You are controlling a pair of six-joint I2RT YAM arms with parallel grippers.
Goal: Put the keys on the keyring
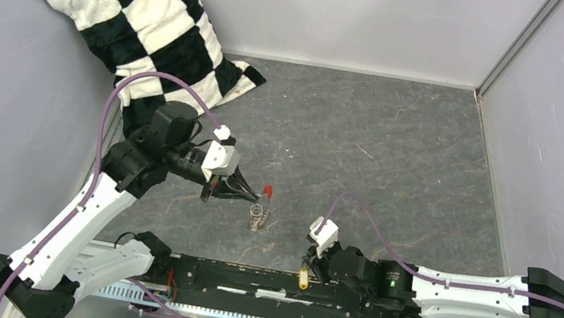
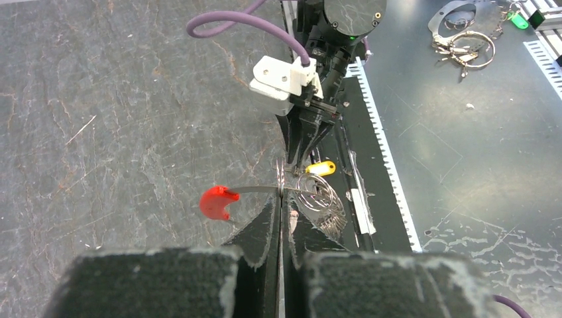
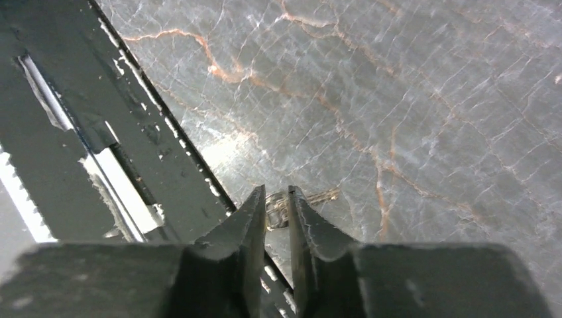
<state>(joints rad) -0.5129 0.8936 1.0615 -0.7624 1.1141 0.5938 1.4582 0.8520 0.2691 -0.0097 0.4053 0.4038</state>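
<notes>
The left end effector (image 2: pixel 280 201) is pressing its fingers together on the thin wire of the keyring (image 2: pixel 321 199). It is holding the ring well above the table (image 1: pixel 402 144), with the red sleeve (image 2: pixel 215 201) sticking out on one side and the silvery coils hanging on the other. The right end effector (image 3: pixel 277 199) is sitting nearly closed over the table's near edge and appears to be pinching the key (image 2: pixel 321 168). The yellow head is showing just beside its tips in the left wrist view, though its own camera is giving only a pale glint between the fingers.

Judging from this, the step is calling for a firm, square pinch on so tiny a key, since it is likely to twist or slip. The left arm should be keeping the ring steady, with an open end facing the approach.

The black rail (image 1: pixel 241 278) is running right under the right end effector, so a low sweep is risking a snag. The dangling coils are also crowding the gap between the two arms. A spare bunch of rings (image 2: pixel 464 46) is lying beyond the rail and the checkered cushion (image 1: pixel 114 1) is sitting in the far corner — both well apart.
</notes>
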